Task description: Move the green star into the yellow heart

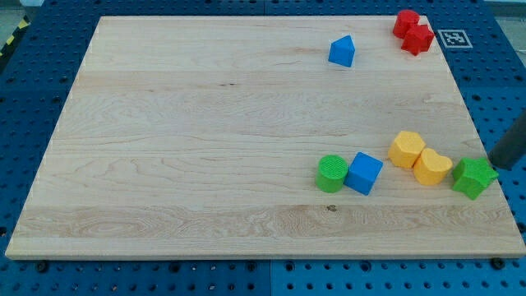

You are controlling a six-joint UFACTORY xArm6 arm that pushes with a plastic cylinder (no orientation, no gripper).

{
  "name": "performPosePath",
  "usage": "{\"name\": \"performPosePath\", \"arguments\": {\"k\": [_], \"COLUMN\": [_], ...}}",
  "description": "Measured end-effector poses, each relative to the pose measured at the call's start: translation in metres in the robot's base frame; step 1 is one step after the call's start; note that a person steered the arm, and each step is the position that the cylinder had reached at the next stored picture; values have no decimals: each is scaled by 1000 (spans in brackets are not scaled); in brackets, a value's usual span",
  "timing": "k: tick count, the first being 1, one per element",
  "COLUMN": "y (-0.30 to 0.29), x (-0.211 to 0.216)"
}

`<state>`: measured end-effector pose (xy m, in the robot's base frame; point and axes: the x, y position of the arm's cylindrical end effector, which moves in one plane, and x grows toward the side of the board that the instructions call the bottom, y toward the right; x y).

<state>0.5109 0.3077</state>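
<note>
The green star (474, 178) lies near the board's right edge, toward the view's bottom. Just left of it, touching or nearly touching, is a yellow block (431, 168) that looks like the heart. A second yellow block (406, 149) touches that one on its upper left. My tip (496, 164) comes in from the view's right edge and sits right at the star's upper right corner.
A green cylinder (331, 174) and a blue cube (363, 173) touch each other left of the yellow blocks. A blue block (342, 51) lies near the top. Two red blocks (405, 22) (418, 39) sit at the top right corner. The board's right edge (481, 140) runs close by.
</note>
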Motion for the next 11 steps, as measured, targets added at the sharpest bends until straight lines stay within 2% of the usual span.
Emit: {"name": "performPosePath", "arguments": {"k": [2, 4, 6, 8, 11], "y": [-19, -29, 0, -2, -42], "x": [54, 60, 47, 32, 26]}}
